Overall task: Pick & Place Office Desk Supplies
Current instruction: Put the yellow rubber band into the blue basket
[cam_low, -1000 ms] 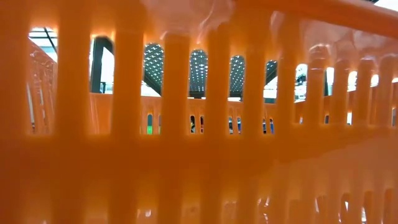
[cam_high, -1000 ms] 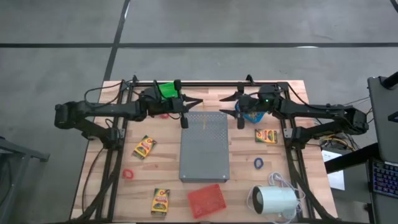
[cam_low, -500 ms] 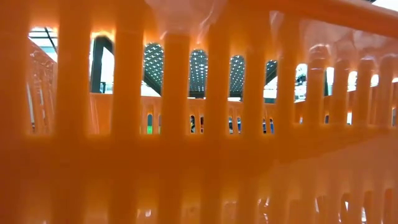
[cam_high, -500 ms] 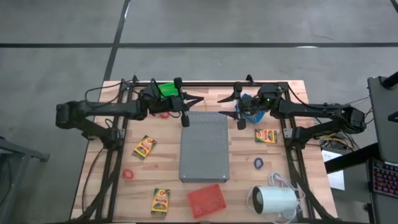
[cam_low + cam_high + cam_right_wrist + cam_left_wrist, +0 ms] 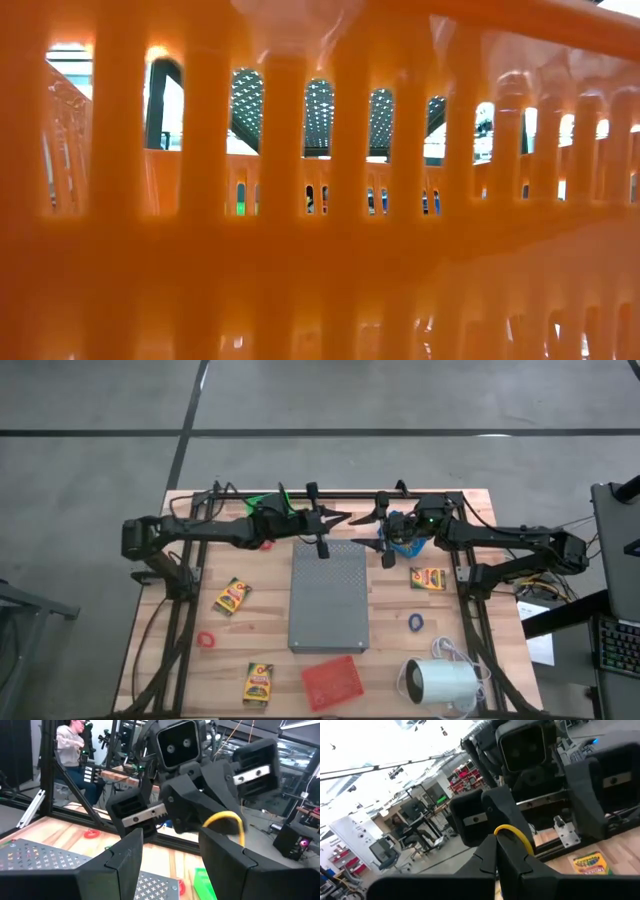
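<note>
The wooden bench (image 5: 250, 635) carries a grey perforated slab (image 5: 329, 598) at its middle, beginning just under the left hand (image 5: 321, 546) and reaching well away from it toward the near edge. A red mesh square (image 5: 332, 680) lies at the slab's near end. Three yellow crayon boxes lie flat: one (image 5: 232, 596) out to the left hand's side, one (image 5: 258, 682) far off by the near edge, one (image 5: 428, 577) just beside the right hand (image 5: 384, 550). A red ring (image 5: 206, 640), a blue ring (image 5: 416, 622) and a white cylinder (image 5: 441, 684) also rest there.
</note>
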Robot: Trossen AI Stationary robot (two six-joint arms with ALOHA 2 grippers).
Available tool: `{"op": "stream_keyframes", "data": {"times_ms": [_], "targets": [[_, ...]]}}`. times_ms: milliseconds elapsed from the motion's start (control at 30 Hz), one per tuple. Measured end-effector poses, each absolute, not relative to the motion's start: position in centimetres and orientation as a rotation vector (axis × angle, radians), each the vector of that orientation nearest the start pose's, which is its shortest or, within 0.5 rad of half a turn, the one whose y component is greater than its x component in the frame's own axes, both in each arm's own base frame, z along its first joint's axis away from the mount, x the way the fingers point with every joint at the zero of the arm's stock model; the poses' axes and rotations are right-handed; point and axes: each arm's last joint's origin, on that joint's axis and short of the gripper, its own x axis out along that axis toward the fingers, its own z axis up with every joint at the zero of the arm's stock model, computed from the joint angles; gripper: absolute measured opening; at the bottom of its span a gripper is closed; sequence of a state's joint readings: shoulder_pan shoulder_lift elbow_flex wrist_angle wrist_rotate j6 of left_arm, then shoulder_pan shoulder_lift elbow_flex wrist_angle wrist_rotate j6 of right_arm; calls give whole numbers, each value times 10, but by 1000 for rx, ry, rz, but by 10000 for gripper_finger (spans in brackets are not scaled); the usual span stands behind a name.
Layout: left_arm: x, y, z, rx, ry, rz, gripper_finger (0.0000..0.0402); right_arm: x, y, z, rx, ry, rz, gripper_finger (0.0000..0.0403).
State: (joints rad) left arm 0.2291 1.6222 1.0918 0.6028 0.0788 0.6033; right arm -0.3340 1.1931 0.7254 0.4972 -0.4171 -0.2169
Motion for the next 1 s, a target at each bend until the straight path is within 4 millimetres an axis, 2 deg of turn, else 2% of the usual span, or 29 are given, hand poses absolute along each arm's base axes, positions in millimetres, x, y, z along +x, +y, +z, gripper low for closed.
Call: {"op": "stream_keyframes", "data": {"times_ms": [267, 633, 1000], "targets": [[368, 84, 305, 616, -25, 170, 6, 252, -76, 292, -224, -7, 45, 192], [365, 83, 305, 609, 0, 161, 6, 250, -87, 287, -245, 95, -340, 192], [365, 83, 305, 608, 7, 160, 6, 250, -87, 288, -256, 92, -348, 192]]}}
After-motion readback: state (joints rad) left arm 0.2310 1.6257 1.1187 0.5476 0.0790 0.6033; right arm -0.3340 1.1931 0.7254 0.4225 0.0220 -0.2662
